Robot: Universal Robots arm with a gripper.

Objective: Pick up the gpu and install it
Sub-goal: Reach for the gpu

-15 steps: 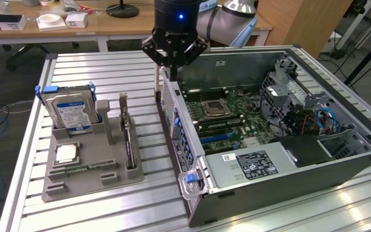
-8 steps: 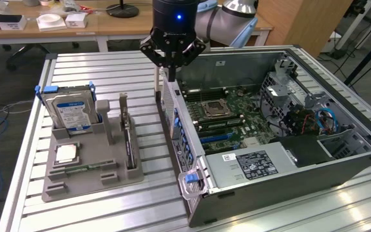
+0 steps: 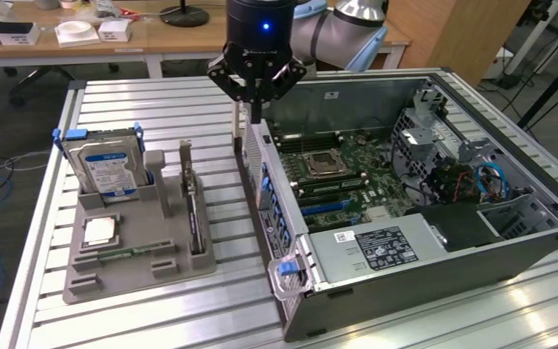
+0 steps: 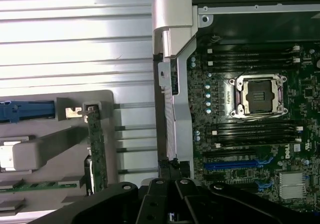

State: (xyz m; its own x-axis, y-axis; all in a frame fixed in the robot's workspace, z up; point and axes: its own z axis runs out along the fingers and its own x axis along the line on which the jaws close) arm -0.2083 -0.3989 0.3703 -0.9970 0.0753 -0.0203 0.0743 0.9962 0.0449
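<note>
Standing on edge in a slot of the grey moulded tray (image 3: 124,280), the gpu (image 3: 192,200) is a thin green board with silver metal at one end. The tray rests on a ribbed aluminium worktop (image 3: 163,102), just beside an open dark steel case (image 3: 473,254). The black end effector (image 3: 256,107) hangs over the case's rear wall with its fingers pinched together. The gpu is well apart from it, lower and toward the exterior view's left.
</note>
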